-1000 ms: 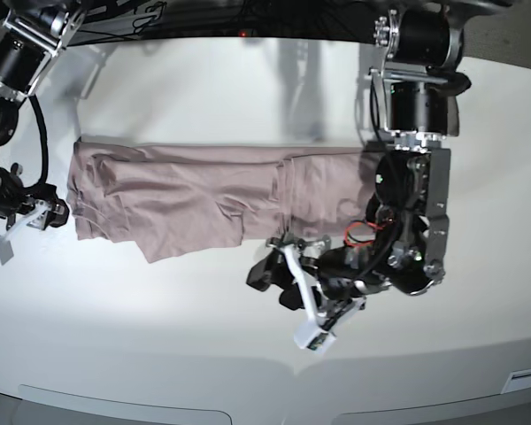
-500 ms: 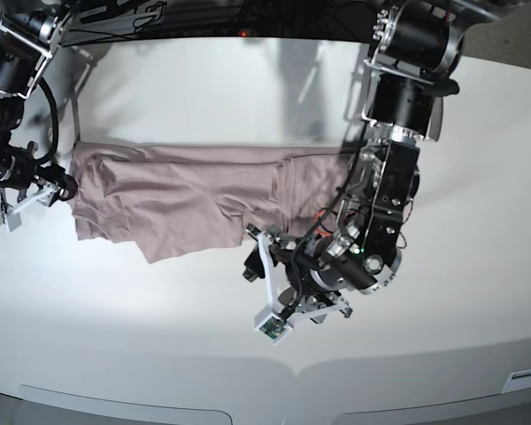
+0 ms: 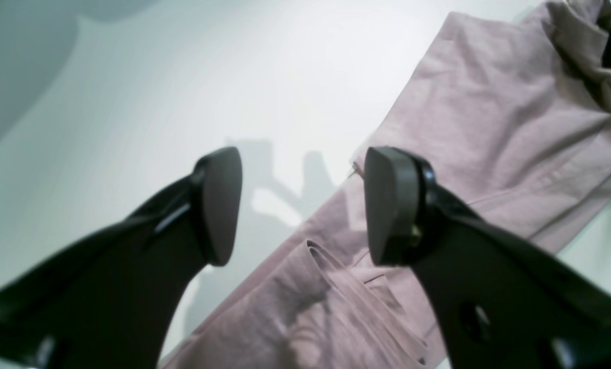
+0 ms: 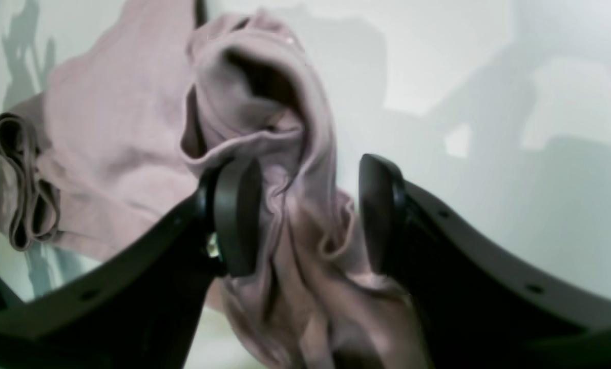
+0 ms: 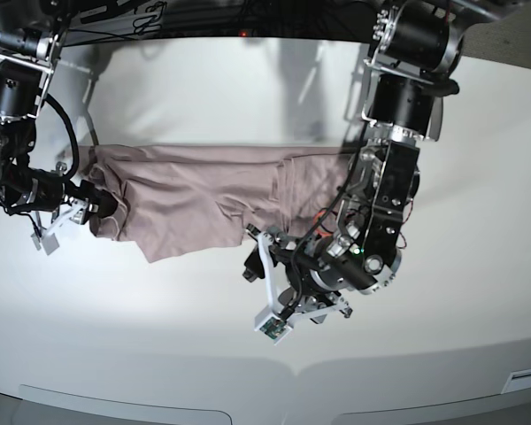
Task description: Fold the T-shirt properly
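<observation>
Right gripper (image 4: 305,215) straddles bunched T-shirt (image 5: 203,199) edge, jaws apart; left gripper (image 3: 300,205) wide, empty.
Closing on several layers could drag the fold crooked.

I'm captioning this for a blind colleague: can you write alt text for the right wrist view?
The right hand stands open around a bunched fold of the pink T-shirt, cloth between its two dark fingers. The rest of the shirt lies crumpled on a white table.

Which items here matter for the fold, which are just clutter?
In play:
- T-shirt, bunched at one end
- right hand, open around that bunched cloth
- left hand, open, above the hem

Bystanders:
- white table
- nothing else visible
</observation>
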{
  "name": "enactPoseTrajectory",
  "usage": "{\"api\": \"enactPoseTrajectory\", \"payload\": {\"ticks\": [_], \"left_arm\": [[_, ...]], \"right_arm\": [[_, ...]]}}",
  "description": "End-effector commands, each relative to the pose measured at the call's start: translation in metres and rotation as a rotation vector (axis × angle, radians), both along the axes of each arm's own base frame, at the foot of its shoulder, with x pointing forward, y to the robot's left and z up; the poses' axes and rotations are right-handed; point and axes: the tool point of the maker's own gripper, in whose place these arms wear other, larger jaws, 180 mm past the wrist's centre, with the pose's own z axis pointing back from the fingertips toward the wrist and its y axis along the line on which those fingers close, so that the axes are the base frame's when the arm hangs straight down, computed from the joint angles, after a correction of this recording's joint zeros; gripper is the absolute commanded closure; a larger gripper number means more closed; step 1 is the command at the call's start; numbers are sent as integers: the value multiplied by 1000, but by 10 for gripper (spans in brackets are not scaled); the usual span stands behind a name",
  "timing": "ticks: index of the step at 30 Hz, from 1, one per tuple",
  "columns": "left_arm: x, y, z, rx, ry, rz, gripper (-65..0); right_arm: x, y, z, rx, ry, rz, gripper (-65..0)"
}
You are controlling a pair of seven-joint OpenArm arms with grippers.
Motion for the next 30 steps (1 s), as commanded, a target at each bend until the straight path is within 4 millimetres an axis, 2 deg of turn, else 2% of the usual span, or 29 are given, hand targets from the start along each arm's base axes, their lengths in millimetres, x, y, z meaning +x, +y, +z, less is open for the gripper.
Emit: {"api": "enactPoseTrajectory", "payload": {"ticks": [1, 7, 10, 14, 19, 21, 23, 27, 30], "left_arm": [[10, -6, 22, -32, -56, -3, -369], [8, -4, 18, -18, -41, -2, -369], [8, -4, 18, -18, -41, -2, -369], [8, -4, 18, -18, -41, -2, -369], [8, -5, 19, -23, -40, -3, -369], [8, -5, 19, -23, -40, -3, -369], [8, -5, 19, -23, -40, -3, -369], [8, -5, 18, -22, -38, -3, -369], [7, -5, 17, -22, -37, -3, -369]], "right_arm": [[-13, -2, -5, -21, 70, 35, -319], [-16, 23, 14, 156, 86, 70, -319], [-11, 22, 20, 187, 53, 44, -319], [-9, 3, 26, 170, 34, -9, -319], [-23, -53, 30, 11, 78, -65, -319], [-25, -68, 38, -15, 76, -78, -319], [-27, -73, 43, -12, 82, -74, -319], [-27, -67, 43, 16, 80, -67, -319], [-20, -68, 45, 15, 39, -89, -319]]}}
